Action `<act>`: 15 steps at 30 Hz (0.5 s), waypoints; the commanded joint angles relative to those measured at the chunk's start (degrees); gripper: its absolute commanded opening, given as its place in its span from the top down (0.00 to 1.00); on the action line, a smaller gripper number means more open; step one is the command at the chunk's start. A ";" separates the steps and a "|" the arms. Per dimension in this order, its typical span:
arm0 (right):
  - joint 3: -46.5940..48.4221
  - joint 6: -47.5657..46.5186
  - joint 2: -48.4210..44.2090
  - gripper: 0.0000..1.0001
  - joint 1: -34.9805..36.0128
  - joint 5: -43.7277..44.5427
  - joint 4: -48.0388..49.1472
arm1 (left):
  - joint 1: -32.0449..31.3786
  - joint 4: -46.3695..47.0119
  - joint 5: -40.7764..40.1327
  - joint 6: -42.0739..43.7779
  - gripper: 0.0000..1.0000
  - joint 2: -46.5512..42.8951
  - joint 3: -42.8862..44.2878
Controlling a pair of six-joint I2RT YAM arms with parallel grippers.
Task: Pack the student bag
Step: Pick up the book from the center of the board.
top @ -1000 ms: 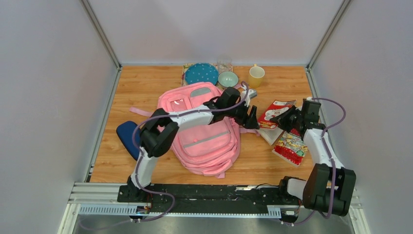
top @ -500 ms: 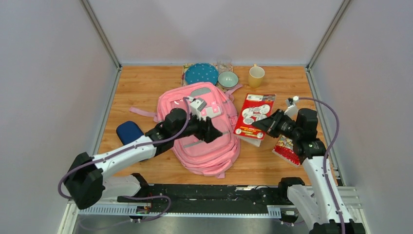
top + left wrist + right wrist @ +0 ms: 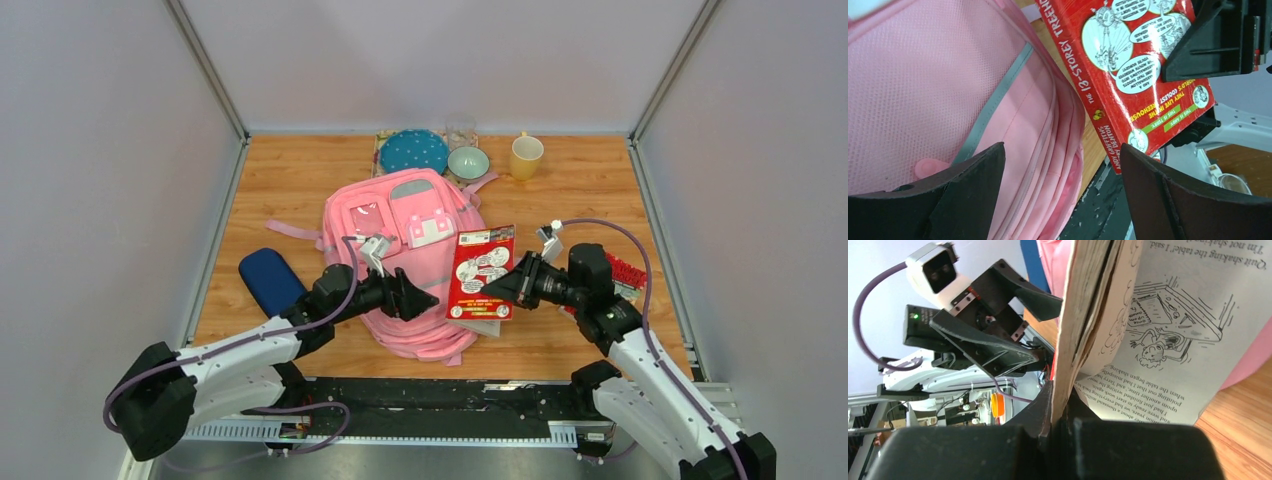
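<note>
Carried leftward since the earlier frame, the red book (image 3: 482, 272) is held tilted at the right side of the student bag (image 3: 420, 225), clamped by one edge between the right fingers (image 3: 1128, 450). The left fingers (image 3: 965, 197) have been drawn back and are spread wide, empty, over the bag's near part. The bag is laid flat in the middle of the table (image 3: 290, 180). A yellow mug (image 3: 526, 156) is seen at the far edge.

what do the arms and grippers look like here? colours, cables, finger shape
The left arm and right arm have white link shells and black joint housings, each with a purple cable looping alongside. The left gripper and right gripper have black wedge-shaped fingers; a white camera module sits at each wrist. No legible markings.
</note>
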 commanded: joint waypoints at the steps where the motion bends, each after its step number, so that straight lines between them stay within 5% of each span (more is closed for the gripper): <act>1: -0.69 2.69 -2.62 1.00 1.66 -0.83 9.67 | 0.01 11.04 1.60 -5.65 0.09 2.01 -0.06; 15: -1.67 6.12 -8.51 1.00 2.81 -6.19 14.95 | 0.09 28.52 5.12 -14.00 0.06 11.06 2.05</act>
